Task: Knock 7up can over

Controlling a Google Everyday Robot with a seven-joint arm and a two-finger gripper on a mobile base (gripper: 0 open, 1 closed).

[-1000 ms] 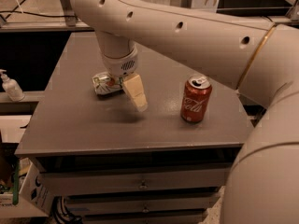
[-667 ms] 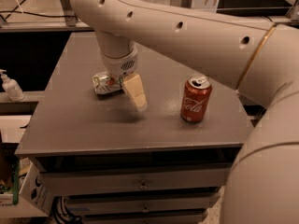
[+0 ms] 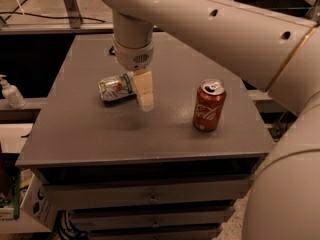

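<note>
Cream-white arm (image 3: 235, 39), 3 dark holes (image 3: 214, 12), gold band (image 3: 292, 54), vented wrist (image 3: 134, 55), open cream fingers (image 3: 144, 91) above table (image 3: 75, 129).

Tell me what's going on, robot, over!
End effector low over the table, at the end of the 7up can. Can lying on its side. Red cola can upright, well apart, not in the way.

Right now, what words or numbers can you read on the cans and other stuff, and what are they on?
"Coca-Cola": white script running up the side of the red cola can, blurry but recognisable.
On the 7up can, lying on its side: green and red marks, too blurred to read.
On the bottle at the left: no label that can be read.
On the gripper, right beside the 7up can's end: no text.
</note>
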